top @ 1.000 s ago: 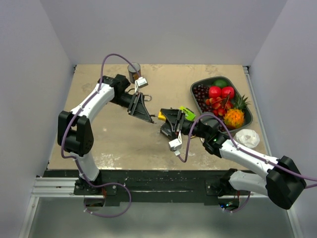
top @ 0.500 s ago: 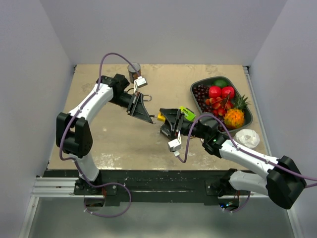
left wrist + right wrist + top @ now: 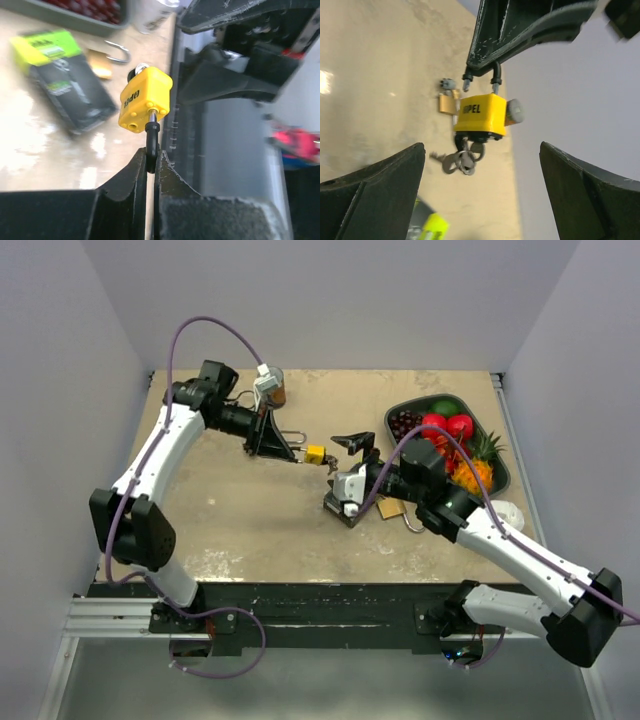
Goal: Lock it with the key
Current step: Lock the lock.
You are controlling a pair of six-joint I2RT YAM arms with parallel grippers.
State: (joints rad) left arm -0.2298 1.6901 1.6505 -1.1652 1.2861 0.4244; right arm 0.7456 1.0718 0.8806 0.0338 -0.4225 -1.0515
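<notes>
Padlock [image 3: 315, 453], yellow, hangs in the air over the middle of the table [image 3: 240, 520], pinched by its black shackle [image 3: 151, 145] in my left gripper [image 3: 151, 162], whose fingers are clamped tight on it. One leg of the shackle sits in the body; from the right wrist view the other leg's tip seems to stand clear of it, though I cannot be sure. A bunch of keys [image 3: 462, 161] dangles from the underside of the body, and one of them looks to be in the keyhole. My right gripper [image 3: 335, 475] faces the padlock from the right side, its fingers [image 3: 375, 195] spread wide to either side of the lock and keys, touching neither and grasping nothing. Nearest me, right of that gripper, a small brass lock [image 3: 390, 508] lies flat on the table just beside a black and green pack [image 3: 65, 75], which my right arm mostly hides from above. A white crumpled wad [image 3: 499, 517] sits near the right edge. Beyond it, toward the far right corner, a dark tray [image 3: 400, 405] holds fruit. A can [image 3: 277, 396] stands upright at the far edge, behind my left wrist.
</notes>
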